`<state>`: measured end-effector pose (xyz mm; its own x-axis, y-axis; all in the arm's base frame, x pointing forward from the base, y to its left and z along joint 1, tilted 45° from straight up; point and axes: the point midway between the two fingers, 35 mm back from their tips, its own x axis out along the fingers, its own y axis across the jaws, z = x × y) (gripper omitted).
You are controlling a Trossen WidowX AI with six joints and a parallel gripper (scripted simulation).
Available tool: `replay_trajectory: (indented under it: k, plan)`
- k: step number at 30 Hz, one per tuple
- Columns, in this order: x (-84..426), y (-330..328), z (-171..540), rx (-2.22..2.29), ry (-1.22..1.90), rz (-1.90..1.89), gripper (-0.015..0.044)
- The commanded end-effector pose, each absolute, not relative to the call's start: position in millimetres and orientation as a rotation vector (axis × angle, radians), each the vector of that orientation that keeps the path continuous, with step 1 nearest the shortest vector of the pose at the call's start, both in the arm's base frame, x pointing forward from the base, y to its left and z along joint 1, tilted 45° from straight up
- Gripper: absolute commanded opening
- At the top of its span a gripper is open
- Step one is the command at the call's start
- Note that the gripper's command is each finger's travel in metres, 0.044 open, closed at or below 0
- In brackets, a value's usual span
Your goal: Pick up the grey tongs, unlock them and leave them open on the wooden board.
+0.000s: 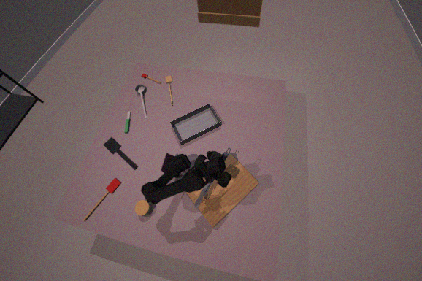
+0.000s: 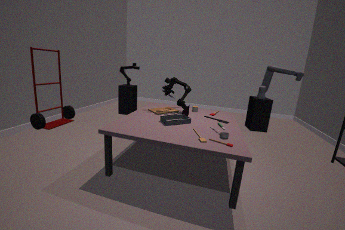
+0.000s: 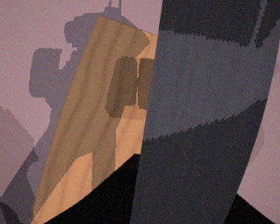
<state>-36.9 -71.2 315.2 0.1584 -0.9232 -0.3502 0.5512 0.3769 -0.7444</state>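
My gripper (image 1: 213, 171) (image 2: 168, 91) is shut on the grey tongs (image 1: 201, 197) (image 2: 171, 96) (image 3: 211, 85) and holds them in the air above the wooden board (image 1: 233, 194) (image 2: 155, 111) (image 3: 76, 110). In the wrist view one broad grey arm of the tongs fills the right side. In the exterior view the visible grey part slants down to the right from the fingers. The arm hides much of the tongs, and I cannot tell whether they are locked. The roasting tin (image 1: 196, 136) (image 2: 176, 122) stands apart from the board, with nothing across it.
A round pot with a tan top (image 1: 142, 208) (image 2: 194, 109) stands beside the arm. A red-headed spatula (image 1: 113, 185), black turner (image 1: 112, 145), green-handled knife (image 1: 127, 125) and ladle (image 1: 143, 104) lie to the left in the top view. Shadows of the arm fall across the board.
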Motion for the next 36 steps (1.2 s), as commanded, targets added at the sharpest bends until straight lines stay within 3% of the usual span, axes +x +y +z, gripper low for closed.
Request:
replay_trajectory:
  k: [1,36]
  plan:
    - [-31.4,-73.4,314.6,-0.504,0.918,-1.122,-0.015]
    - [-7.4,-117.3,296.4,-0.351,1.155,-1.137,-0.015]
